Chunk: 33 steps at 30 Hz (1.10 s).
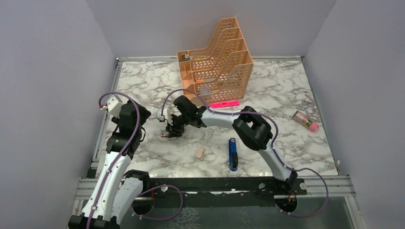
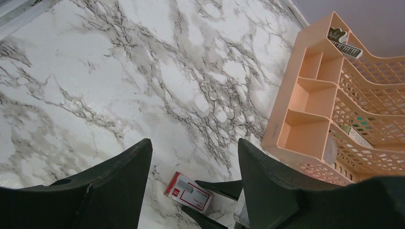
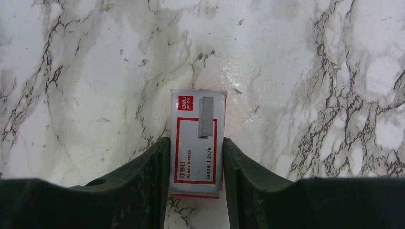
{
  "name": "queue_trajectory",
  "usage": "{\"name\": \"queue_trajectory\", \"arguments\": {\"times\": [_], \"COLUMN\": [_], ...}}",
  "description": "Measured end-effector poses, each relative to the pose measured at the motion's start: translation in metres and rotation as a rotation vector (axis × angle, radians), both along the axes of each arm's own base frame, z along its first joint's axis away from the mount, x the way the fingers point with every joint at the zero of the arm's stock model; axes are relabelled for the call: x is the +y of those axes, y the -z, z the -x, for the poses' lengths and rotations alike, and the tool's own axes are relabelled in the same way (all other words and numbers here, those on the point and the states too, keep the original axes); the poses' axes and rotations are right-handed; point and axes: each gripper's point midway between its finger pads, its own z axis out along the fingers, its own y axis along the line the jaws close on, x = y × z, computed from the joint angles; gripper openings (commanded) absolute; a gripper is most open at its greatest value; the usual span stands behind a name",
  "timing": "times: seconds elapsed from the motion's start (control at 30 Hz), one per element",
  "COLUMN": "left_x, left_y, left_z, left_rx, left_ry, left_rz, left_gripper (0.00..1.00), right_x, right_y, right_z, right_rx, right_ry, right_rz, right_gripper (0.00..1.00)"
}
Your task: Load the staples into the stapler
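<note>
The staples box (image 3: pixel 197 143), white with a red label, lies flat on the marble table. My right gripper (image 3: pixel 196 140) is shut on it, one finger pressed on each long side. In the top view the right gripper (image 1: pixel 170 130) reaches left of centre with the box (image 1: pixel 165 135) at its tips. My left gripper (image 2: pixel 194 143) is open and empty, held above the table a little to the left of the box (image 2: pixel 188 191). In the top view the left gripper (image 1: pixel 141 116) is at the left. The blue stapler (image 1: pixel 232 153) lies closed near the front, right of centre.
An orange file organiser (image 1: pixel 217 64) stands at the back centre, and a flat bright-pink bar (image 1: pixel 224 103) lies in front of it. A peach-pink oblong piece (image 1: pixel 199 152) lies left of the stapler. A small pink-tipped object (image 1: pixel 305 120) lies at the right.
</note>
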Motion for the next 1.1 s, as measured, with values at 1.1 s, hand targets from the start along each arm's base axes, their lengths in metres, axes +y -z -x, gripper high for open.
{"name": "queue_trajectory", "arguments": {"times": [1.1], "left_x": [-0.149], "left_y": [0.154], "left_z": [0.005], "left_rx": [0.335], "left_ry": [0.724], "left_rz": [0.443], "left_gripper": [0.44], "right_x": [-0.113], "right_y": [0.002], "right_z": [-0.002], "right_rx": [-0.022], "right_ry": [0.138], "right_rz": [0.062], "right_gripper": [0.53]}}
